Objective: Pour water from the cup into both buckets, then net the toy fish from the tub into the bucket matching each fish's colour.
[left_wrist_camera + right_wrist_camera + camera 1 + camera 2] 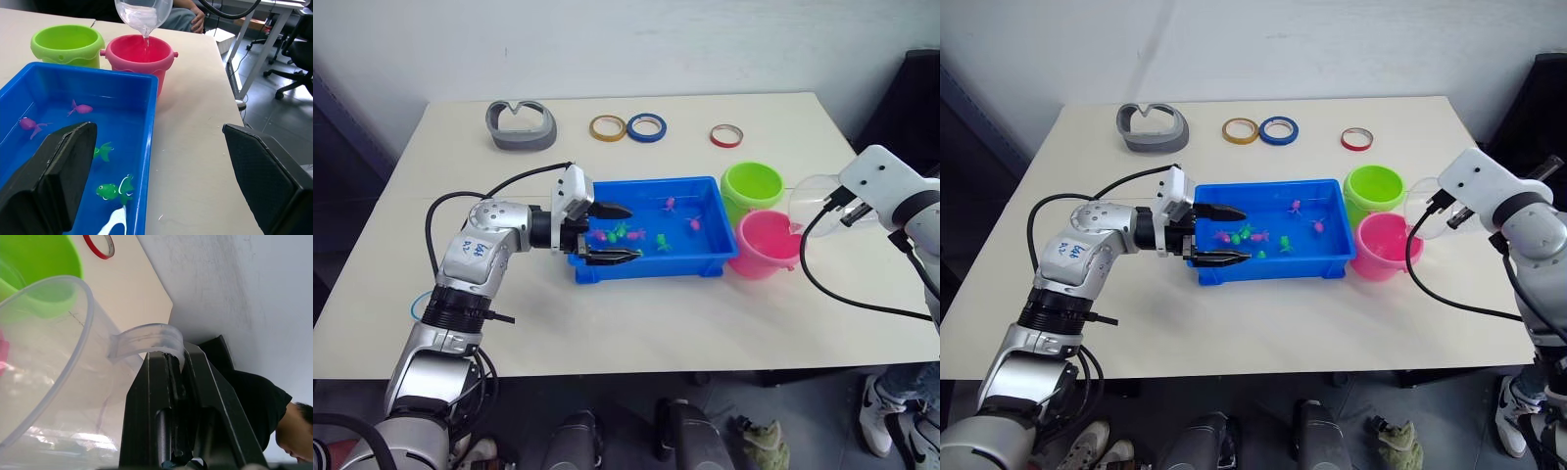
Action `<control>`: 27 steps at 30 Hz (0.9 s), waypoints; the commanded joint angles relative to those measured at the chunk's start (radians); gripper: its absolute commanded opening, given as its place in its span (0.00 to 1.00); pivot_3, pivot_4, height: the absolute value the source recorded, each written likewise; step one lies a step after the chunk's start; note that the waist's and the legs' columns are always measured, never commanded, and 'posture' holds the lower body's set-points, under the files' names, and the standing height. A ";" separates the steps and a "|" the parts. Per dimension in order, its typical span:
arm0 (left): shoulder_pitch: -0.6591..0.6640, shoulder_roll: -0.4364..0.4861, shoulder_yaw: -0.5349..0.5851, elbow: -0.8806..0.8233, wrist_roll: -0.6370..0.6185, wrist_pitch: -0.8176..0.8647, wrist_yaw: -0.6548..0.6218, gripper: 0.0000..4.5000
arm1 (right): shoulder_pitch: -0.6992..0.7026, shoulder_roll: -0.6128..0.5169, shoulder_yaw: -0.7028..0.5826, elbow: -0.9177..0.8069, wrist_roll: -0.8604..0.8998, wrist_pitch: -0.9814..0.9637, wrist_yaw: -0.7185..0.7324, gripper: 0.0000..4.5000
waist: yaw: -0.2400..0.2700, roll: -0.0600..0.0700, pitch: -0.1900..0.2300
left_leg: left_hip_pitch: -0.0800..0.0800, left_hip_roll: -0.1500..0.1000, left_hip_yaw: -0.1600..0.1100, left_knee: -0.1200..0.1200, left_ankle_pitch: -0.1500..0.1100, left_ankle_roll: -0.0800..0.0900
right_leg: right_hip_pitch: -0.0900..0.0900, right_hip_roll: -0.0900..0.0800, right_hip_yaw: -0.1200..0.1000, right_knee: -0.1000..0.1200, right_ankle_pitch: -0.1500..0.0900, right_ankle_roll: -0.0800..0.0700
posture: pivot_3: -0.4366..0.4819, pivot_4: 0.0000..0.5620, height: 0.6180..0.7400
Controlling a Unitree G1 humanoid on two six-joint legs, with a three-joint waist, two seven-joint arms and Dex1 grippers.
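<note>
Water falls in a thin stream from the lip of the wide clear plastic cup [143, 12], which is tipped above the round pink plastic bucket [766, 244]. The right gripper [168, 382] has its two black fingers pressed together on the cup's clear handle, holding the cup off the table just right of the pink bucket. The lime green round plastic bucket [751, 189] stands touching the pink one, on its far side, and both sit just beside the right end of the shallow rectangular bright blue plastic tub [700, 260]. In the tub lie tiny plastic toy fish, among them a green one [113, 189] and a pink one [80, 108], scattered across its floor. The left gripper [608, 234] reaches in over the tub's left end with its jaws spread wide, nothing between them, fish lying near its tips. Everything rests on a pale beige table [636, 323]. At the table's far edge lie a grey curved band [521, 125], a yellow tape ring [607, 127], a blue tape ring [646, 126] and a red tape ring [726, 135].
</note>
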 commanded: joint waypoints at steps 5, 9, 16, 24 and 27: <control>0.002 0.004 0.027 -0.038 -0.010 -0.016 -0.001 1.00 | -0.033 0.010 -0.024 -0.032 -0.014 -0.009 -0.001 0.01 | 0.000 0.000 0.000 | 0.000 0.000 0.000 0.000 0.000 0.000 | 0.000 0.000 0.000 0.000 0.000 0.000 | 0.48 0.27 0.78; 0.001 -0.008 0.053 -0.037 -0.040 0.007 0.012 1.00 | -0.056 0.052 -0.061 -0.036 0.036 0.059 0.010 0.01 | -0.001 0.000 0.000 | 0.000 0.000 0.000 0.001 0.000 0.000 | 0.000 0.000 0.000 0.000 0.000 0.000 | 0.48 0.27 0.78; -0.017 -0.029 0.110 -0.019 -0.088 0.054 0.042 1.00 | -0.102 0.111 -0.138 -0.035 0.109 0.213 0.003 0.01 | 0.000 0.000 0.000 | -0.001 0.000 -0.001 0.003 -0.001 0.001 | 0.000 0.000 0.000 0.001 0.000 0.000 | 0.48 0.27 0.78; -0.039 -0.016 0.119 0.036 -0.056 0.024 0.065 1.00 | -0.287 0.185 -0.147 0.113 0.136 0.255 -0.085 0.01 | -0.003 0.000 0.000 | -0.001 0.000 0.001 0.005 -0.002 0.003 | 0.000 -0.001 0.000 0.001 0.001 0.002 | 0.48 0.27 0.78; -0.047 -0.007 0.125 0.056 -0.052 0.015 0.066 1.00 | -0.370 0.204 -0.111 0.203 0.120 0.228 -0.118 0.01 | -0.004 0.000 0.000 | -0.002 0.000 0.001 0.005 -0.002 0.003 | 0.000 0.000 0.001 0.001 0.001 0.002 | 0.48 0.27 0.78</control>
